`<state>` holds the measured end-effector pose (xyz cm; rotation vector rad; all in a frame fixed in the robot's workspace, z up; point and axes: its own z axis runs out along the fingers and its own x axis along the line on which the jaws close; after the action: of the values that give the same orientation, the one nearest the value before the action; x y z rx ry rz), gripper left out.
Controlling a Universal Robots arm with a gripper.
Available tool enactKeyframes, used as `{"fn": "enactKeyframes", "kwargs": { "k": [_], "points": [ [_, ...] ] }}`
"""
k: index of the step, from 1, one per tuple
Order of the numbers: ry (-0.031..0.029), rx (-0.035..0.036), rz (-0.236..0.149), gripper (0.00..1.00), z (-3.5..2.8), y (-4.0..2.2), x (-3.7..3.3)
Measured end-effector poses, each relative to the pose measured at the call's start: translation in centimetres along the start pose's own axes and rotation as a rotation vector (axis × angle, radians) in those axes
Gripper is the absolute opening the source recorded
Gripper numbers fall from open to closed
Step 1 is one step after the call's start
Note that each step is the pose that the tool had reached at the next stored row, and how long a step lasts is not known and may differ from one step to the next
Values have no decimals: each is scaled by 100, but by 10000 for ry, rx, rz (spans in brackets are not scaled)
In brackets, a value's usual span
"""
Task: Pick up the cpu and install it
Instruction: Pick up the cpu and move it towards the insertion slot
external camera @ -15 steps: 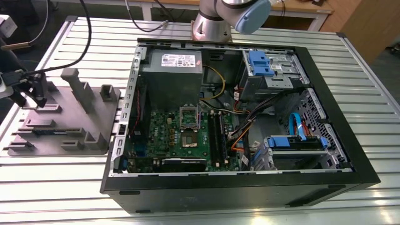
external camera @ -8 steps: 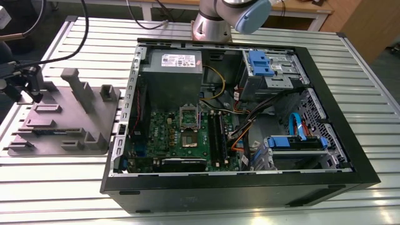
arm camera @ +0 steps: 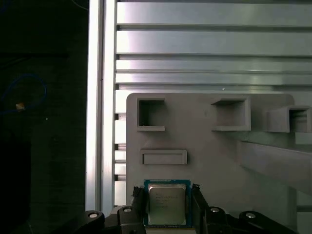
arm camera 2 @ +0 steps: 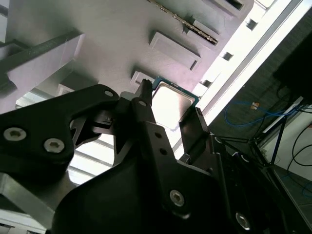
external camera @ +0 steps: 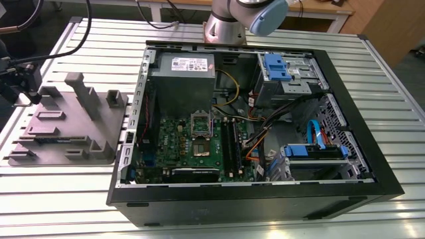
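Observation:
The cpu (arm camera: 166,205), a small square chip with a pale metal top and a green rim, is held above the grey fixture tray (arm camera: 219,161) near its edge. My gripper (arm camera: 166,189) straddles it, its black fingers (arm camera: 138,192) pressed against two opposite sides. In the second wrist view the cpu (arm camera 2: 171,103) sits between the same fingertips of the gripper (arm camera 2: 170,99). In the exterior view the gripper (external camera: 23,87) hangs over the tray's (external camera: 66,129) far edge, at the exterior view's left. The board's socket (external camera: 201,146) lies open inside the computer case (external camera: 252,194).
The tray carries raised posts (external camera: 83,92) and recesses (arm camera: 151,114). The open case holds a grey power-supply box (external camera: 180,74), cables (external camera: 279,119) and blue drive brackets (external camera: 315,149). The arm's base (external camera: 226,25) stands behind the case. A slatted metal table (external camera: 59,204) lies underneath.

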<state>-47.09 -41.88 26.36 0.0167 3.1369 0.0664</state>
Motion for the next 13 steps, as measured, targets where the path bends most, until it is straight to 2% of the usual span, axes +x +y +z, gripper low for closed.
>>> {"fn": "enactKeyframes", "kwargs": {
  "k": [4,6,13],
  "points": [
    [1,1,0,47,-1,0,0],
    [5,4,1,47,-21,1,0],
    [2,1,1,47,-193,8,0]
  ]
}}
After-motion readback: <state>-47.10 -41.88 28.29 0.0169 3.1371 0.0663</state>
